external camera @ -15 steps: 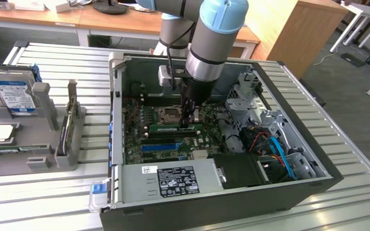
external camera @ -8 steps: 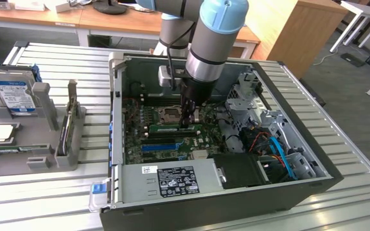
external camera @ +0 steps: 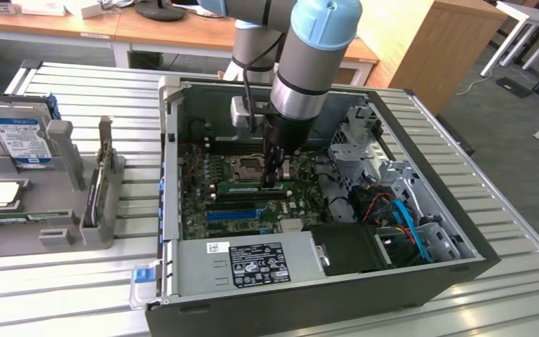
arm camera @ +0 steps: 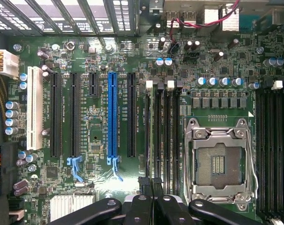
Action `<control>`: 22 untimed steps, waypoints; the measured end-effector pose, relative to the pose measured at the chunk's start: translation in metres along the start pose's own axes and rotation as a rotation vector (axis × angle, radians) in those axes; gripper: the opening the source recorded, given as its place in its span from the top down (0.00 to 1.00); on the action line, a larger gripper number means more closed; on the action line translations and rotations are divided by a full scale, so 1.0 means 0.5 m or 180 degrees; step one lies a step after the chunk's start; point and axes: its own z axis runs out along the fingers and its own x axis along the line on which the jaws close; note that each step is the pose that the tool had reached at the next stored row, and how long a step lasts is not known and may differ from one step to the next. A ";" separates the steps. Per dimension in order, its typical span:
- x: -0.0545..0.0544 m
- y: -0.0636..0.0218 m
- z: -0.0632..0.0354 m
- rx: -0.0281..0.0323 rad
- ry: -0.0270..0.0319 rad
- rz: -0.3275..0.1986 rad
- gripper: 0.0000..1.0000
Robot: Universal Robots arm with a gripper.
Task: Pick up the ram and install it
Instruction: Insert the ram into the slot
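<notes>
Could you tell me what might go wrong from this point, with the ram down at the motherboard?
1. The end effector, shut on the ram, holds it on edge at the memory slots. A slight tilt could jam it instead of seating it.
2. The open CPU socket lies right beside those slots, so a slipped ram could damage its exposed contacts.

A lab: open computer case (external camera: 344, 309), slatted workbench (external camera: 513, 281), wooden desks (external camera: 138, 31).
</notes>
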 end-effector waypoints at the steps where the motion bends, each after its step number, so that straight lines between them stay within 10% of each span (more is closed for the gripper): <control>1: 0.000 0.000 0.000 0.0000 0.0000 0.0000 0.88; 22: 0.000 0.000 0.003 0.0000 0.0000 0.0000 0.88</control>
